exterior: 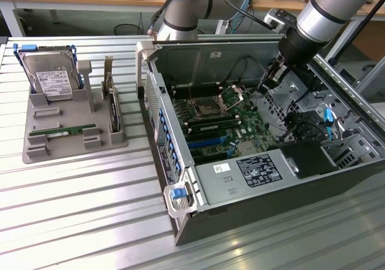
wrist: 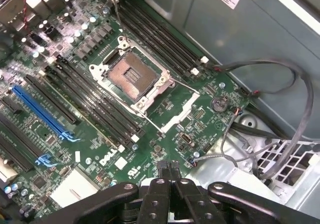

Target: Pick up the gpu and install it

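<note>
The gpu [exterior: 71, 130], an upright dark card, stands in the grey holder [exterior: 36, 156] on the table at the exterior view's left. My gripper [exterior: 271, 80] hangs well away from it, inside the open computer case [exterior: 252, 174], above the far end of the motherboard [exterior: 222, 128]. In the wrist view the gripper [wrist: 167, 170] is shut, its two dark fingertips pressed together with nothing between them. Beneath it lies the motherboard [wrist: 200, 119], close to the empty CPU socket [wrist: 132, 77] and the black memory slots [wrist: 100, 102].
The holder also carries a silver hard drive in blue rails [exterior: 51, 77] and a thin green memory stick. Grey cables [wrist: 295, 114] loop along the case wall near the gripper. A blue expansion slot [wrist: 42, 112] runs across the board. A second arm [exterior: 186, 11] stands behind the case.
</note>
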Robot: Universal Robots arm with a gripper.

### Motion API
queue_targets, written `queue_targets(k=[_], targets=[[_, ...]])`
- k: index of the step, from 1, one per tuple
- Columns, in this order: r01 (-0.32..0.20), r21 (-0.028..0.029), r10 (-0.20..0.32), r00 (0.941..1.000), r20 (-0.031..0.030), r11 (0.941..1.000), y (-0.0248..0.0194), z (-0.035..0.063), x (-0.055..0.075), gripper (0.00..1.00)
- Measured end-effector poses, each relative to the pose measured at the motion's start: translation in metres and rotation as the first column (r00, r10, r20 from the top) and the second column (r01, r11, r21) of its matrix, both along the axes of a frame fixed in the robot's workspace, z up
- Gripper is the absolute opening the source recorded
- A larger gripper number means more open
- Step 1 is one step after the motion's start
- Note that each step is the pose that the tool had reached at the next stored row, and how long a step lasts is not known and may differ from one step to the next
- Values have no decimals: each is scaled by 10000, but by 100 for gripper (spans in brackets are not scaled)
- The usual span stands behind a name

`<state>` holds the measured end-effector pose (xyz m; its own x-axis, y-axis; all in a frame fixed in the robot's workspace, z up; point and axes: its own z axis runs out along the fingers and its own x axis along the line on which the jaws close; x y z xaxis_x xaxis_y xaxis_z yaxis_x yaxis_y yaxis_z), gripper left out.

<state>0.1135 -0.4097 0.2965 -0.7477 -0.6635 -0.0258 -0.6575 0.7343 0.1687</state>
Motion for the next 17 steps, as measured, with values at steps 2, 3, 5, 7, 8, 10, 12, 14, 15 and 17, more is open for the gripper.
queue_targets(k=[2,3,5,7,8,10,12,14,15,17], targets=[[240,-1,-240,9997,1,9997,0,0,0,11],[332,0,-332,9994,1,9994,0,0,0,11],[620,-1,-620,9981,0,9981,0,-1,0,11],[814,-1,-814,9967,0,9967,0,-1,0,11],[925,0,-925,9957,0,9957,0,-1,0,11],[1367,-1,-1367,9906,0,9906,0,-2,0,11],[1680,-1,-1680,9858,0,9858,0,-3,0,11],[1907,-1,-1907,9817,1,9817,0,-3,0,11],[2044,-1,-2044,9789,0,9789,0,-3,0,11],[2336,-1,-2336,9723,0,9723,0,-4,0,11]])
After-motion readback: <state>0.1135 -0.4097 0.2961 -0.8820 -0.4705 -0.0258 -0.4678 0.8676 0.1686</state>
